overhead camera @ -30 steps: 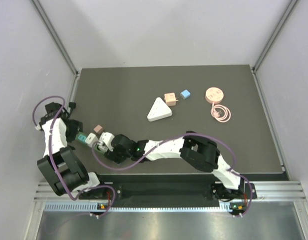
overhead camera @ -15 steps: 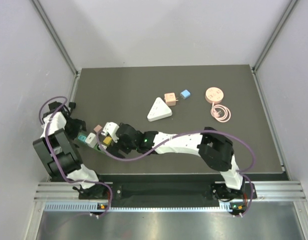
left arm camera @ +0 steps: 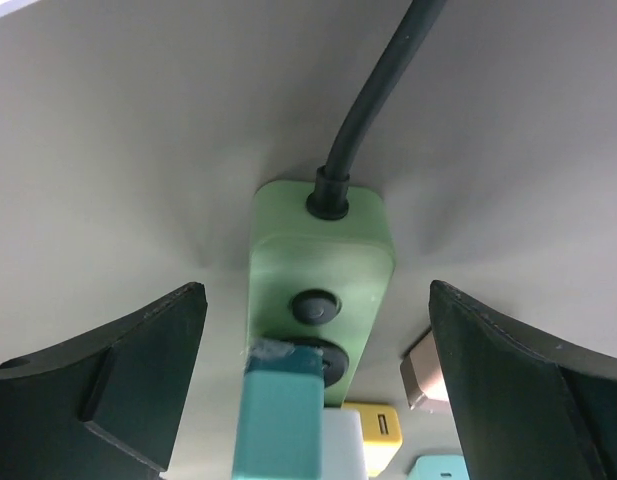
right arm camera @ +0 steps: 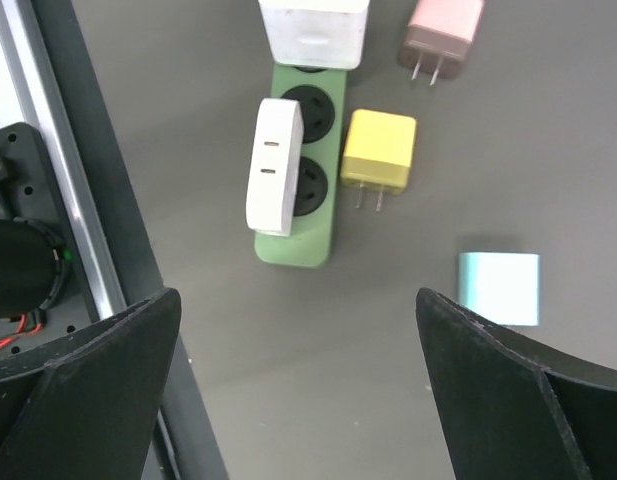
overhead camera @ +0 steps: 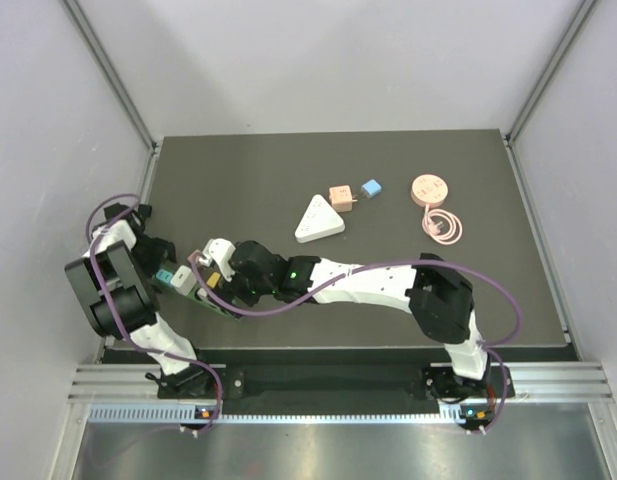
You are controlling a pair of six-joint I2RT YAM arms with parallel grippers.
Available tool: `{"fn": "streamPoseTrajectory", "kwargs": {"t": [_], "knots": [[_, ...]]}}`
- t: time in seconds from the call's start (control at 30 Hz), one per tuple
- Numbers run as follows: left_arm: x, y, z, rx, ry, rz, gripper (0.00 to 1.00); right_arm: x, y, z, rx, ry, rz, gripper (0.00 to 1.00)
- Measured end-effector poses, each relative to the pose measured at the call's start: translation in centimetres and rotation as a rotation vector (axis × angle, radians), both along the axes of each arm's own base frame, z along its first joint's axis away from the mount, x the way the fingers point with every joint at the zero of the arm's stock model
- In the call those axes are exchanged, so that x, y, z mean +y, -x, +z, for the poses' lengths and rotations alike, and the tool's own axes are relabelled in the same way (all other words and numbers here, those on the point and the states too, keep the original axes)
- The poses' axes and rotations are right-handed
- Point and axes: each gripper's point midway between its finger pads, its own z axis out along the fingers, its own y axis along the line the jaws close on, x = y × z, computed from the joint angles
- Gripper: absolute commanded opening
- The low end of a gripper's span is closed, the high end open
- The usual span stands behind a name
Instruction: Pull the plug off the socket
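Worktop (overhead camera: 288, 170): you find the green socket strip (right arm camera: 296, 248) near its left edge.
Left pincer (left arm camera: 318, 330): wide open, empty, straddling the strip.
Right pincer (right arm camera: 303, 390): wide open, empty, above the strip.
White plug (right arm camera: 273, 165): seated in the strip.
Yellow plug (right arm camera: 380, 165): loose, just beside the strip.

In the left wrist view, the near end of the green plastic power strip (left arm camera: 323, 250) is hidden behind a teal block-shaped plug (left arm camera: 283, 420), which is itself cut by the bottom edge. The black round cable (left arm camera: 373, 90) runs out at the top edge. In the right wrist view, the top edge cuts a white square plug (right arm camera: 315, 25) and a pink two-pronged plug (right arm camera: 443, 30). From above, the strip lies partly under the white right arm (overhead camera: 338, 285).
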Motion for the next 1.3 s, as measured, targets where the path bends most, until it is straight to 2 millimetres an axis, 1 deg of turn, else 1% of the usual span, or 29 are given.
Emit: {"fn": "streamPoseTrajectory", "kwargs": {"t": [0.13, 0.23, 0.27, 0.3, 0.33, 0.4, 0.43, 0.53, 0.57, 0.63, 0.73, 0.87, 0.93, 1.0, 1.1, 1.27, 1.3], "knots": [[-0.1, -0.7, -0.4, -0.009, -0.008, -0.014, 0.86, 0.6, 0.2, -0.5, 0.026, 0.008, 0.004, 1.00], [0.0, -1.3, -0.5, -0.023, -0.030, -0.025, 0.79, 1.0, 0.2, -0.7, 0.036, 0.011, 0.005, 0.95], [0.0, -1.2, -0.6, -0.019, -0.038, -0.026, 0.76, 1.1, 0.1, -0.9, 0.038, 0.016, 0.004, 0.93], [0.0, -1.1, -0.8, -0.014, -0.046, -0.028, 0.69, 1.3, 0.0, -1.0, 0.039, 0.021, 0.003, 0.91], [0.1, -0.9, -1.0, -0.009, -0.054, -0.026, 0.66, 1.6, -0.1, -1.2, 0.039, 0.024, 0.001, 0.89], [0.1, -0.3, -1.4, 0.009, -0.065, -0.029, 0.59, 2.0, -0.2, -1.3, 0.038, 0.023, 0.001, 0.88], [0.2, -0.2, -1.4, 0.006, -0.071, -0.027, 0.50, 2.3, -0.3, -1.4, 0.036, 0.023, 0.001, 0.87], [0.3, 0.0, -1.4, 0.002, -0.091, -0.042, 0.32, 2.8, -0.4, -2.1, 0.024, 0.032, -0.009, 0.83], [0.3, 0.0, -1.4, 0.000, -0.092, -0.042, 0.19, 2.9, -0.4, -2.4, 0.022, 0.038, -0.011, 0.80], [0.3, -0.1, -1.4, -0.004, -0.091, -0.044, 0.00, 3.1, -0.1, -2.8, 0.013, 0.044, -0.013, 0.79], [0.2, 0.0, -1.5, -0.007, -0.089, -0.048, 0.00, 3.7, 0.2, -3.3, 0.002, 0.047, -0.016, 0.74], [0.2, -0.1, -1.4, -0.009, -0.091, -0.052, 0.00, 4.6, 0.4, -3.8, -0.008, 0.048, -0.022, 0.64], [0.2, 0.0, -1.4, -0.012, -0.093, -0.054, 0.00, 5.3, 0.1, -3.8, -0.016, 0.039, -0.030, 0.61], [0.2, -0.1, -1.4, -0.015, -0.093, -0.055, 0.00, 5.8, -0.3, -3.8, -0.025, 0.032, -0.047, 0.54], [0.2, -0.1, -1.4, -0.015, -0.093, -0.058, 0.00, 6.4, -1.0, -3.8, -0.042, 0.023, -0.076, 0.45], [0.2, 0.0, -1.4, -0.015, -0.094, -0.061, 0.00, 6.8, -1.9, -4.1, -0.066, 0.023, -0.117, 0.37], [0.2, 0.0, -1.4, -0.015, -0.094, -0.062, 0.00, 6.8, -1.9, -4.1, -0.068, 0.025, -0.119, 0.37]]}}
